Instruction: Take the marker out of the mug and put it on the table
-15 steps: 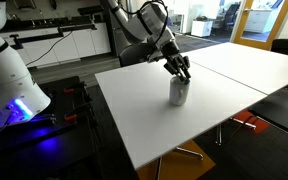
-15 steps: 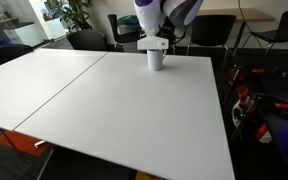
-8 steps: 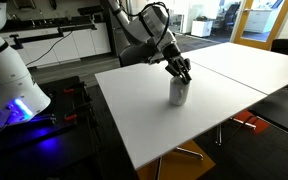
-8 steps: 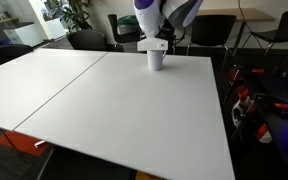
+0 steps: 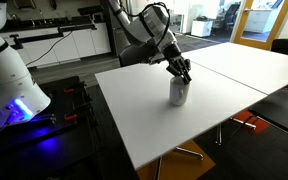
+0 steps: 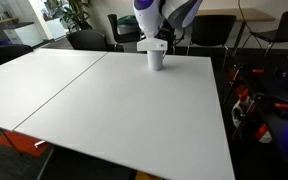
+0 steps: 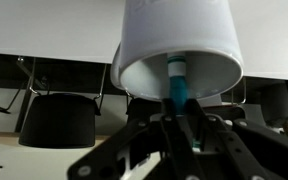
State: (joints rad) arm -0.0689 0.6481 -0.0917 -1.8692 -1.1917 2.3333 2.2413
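- table (image 5: 149, 135) (image 6: 124, 110): white top, fills less than half of both exterior views. It meets 1 adjoining white table (image 5: 254, 60) (image 6: 34, 75) at a seam.
- arm (image 5: 144, 25) (image 6: 166, 10): comes in from the far side and reaches down over the mug.
- chair (image 7: 59, 122): dark, seen in the wrist view, left of the mug. That view is upside down.
- mug (image 5: 179, 94) (image 6: 156, 60) (image 7: 174, 35): pale and cylindrical, upright on the table. In an exterior view it sits close to the far edge, right of the seam. The wrist view looks straight into its mouth.
- gripper (image 5: 183, 73) (image 6: 156, 45) (image 7: 187, 128): directly above the mug mouth, pointing down at a slant. In the wrist view the 2 fingers sit tight on either side of the marker, so it reads as clamped on it.
- marker (image 7: 177, 85): thin teal-blue stick with a pale end. It is inside the mug, off the table, with its upper part between the fingers. It is too small to pick out in the exterior views.
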